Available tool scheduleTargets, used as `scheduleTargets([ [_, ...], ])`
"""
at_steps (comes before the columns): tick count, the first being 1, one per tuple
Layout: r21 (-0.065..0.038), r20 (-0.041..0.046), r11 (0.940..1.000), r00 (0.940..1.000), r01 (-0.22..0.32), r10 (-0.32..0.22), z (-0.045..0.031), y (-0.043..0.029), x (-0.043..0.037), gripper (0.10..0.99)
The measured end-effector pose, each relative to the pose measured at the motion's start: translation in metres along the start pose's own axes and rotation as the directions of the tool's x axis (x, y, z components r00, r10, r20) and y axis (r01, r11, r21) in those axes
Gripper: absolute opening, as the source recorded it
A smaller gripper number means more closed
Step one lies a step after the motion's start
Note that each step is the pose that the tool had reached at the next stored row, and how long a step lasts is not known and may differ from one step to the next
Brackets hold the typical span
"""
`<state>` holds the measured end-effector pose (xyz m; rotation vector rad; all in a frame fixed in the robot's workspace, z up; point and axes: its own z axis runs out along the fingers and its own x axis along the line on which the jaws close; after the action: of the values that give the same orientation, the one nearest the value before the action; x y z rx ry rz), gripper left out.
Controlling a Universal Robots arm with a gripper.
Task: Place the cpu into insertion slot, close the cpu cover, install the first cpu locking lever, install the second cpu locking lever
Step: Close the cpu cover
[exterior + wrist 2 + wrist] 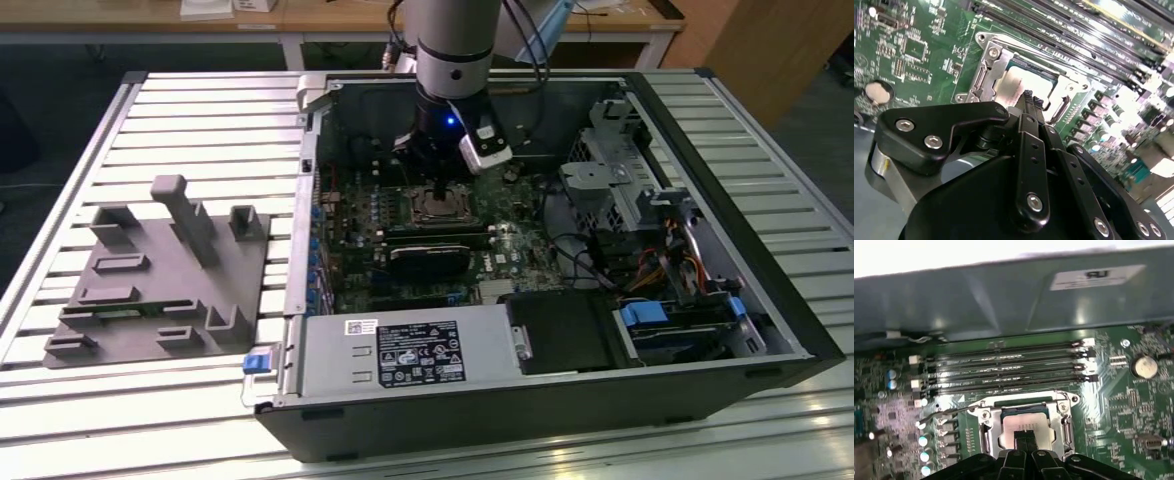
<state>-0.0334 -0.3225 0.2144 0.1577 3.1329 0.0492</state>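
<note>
Inside the open computer case point(694, 200) on the slatted counter point(200, 120), the arm stands straight over the motherboard w/ the tool point(441, 185) down at the insertion slot point(451, 212). In both wrist views the tool point(1026, 437) has its fingertips point(1027, 96) pinched all but together, nothing visible between them, hanging right over the pale face of the cpu point(1024, 419). Whether they touch it I can't tell. The cpu lies flat in the slot, and the cpu cover point(1059, 412) looks folded down round it, the silvery frame showing on every side of the window. That reads as chip seated and cover probably closed. A thin wire lever point(951, 411) sticks out sideways from the socket corner toward the capacitors, so by my reading it isn't latched yet. The memory sticks point(1009, 367) run just beyond the socket, near enough to crowd any sideways move. Handling, as I judge it: the cpu is light, stiff and thin, w/ a slick metal top, and the socket contacts under it are delicate. It's best held by opposite edges and never dragged. The cover is thin springy sheet – push on the frame, not through the window. The lever is stiff spring wire – take it at its free end.
</note>
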Motion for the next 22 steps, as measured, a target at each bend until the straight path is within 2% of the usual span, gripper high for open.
scheduleTargets([
  [7, 0.001, 0.0007, 1.0000, 1.0000, 0.007, -0.007, 0.0000, 0.0000, 0.0004, 0.106],
  [13, 0.003, 0.0300, 1.0000, 0.9995, -0.002, 0.002, 0.0015, -0.0002, 0.0014, 0.106],
  [17, 0.002, 0.0361, 1.0000, 0.9993, -0.008, 0.008, 0.0034, -0.0008, 0.0058, 0.106],
  [22, 0.002, 0.0380, 0.9999, 0.9992, -0.012, 0.012, 0.0050, -0.0017, 0.0145, 0.106],
])
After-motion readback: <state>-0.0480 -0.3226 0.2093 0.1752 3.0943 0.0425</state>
